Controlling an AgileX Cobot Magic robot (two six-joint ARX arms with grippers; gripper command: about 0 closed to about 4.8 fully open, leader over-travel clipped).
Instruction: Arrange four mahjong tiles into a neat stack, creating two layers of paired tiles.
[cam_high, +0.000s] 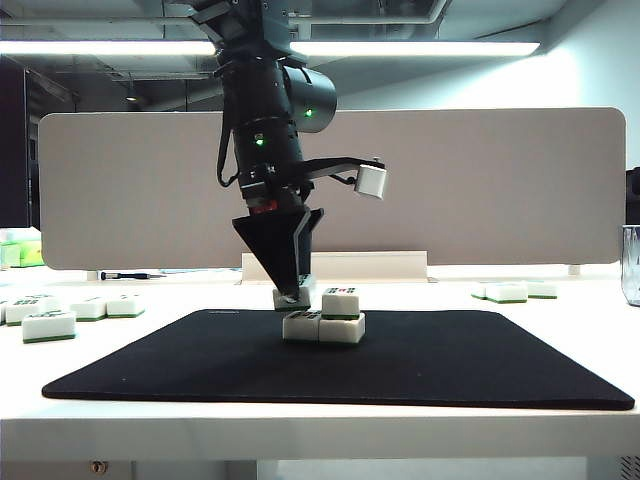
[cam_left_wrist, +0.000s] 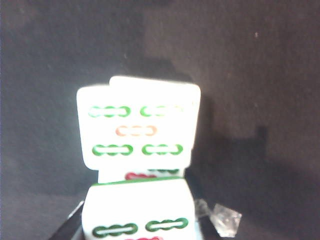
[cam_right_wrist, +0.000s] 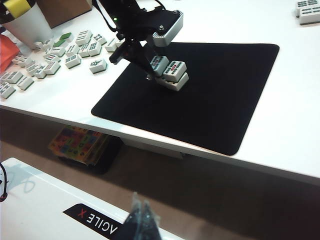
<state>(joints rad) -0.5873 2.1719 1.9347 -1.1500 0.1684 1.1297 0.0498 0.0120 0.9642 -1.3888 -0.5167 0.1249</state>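
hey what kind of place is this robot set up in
Probably an office or lab workbench: a white table with a grey divider panel behind, ceiling strip lights, and a black mat as the work area.

Left arm reaches down from above, wrist near vertical, left gripper (cam_high: 295, 292) pointing down, fingers clamped on tile (cam_high: 293, 297). Right gripper (cam_right_wrist: 141, 220) raised above table height, well apart from left; jaw gap unclear.

On the mat (cam_high: 450, 370) at the tabletop's (cam_high: 560, 295) middle, one tile (cam_high: 340, 301) lies on two side-by-side tiles (cam_high: 323, 326); the left tool (cam_high: 296, 292) holds a fourth tile (cam_high: 291, 298) beside it.
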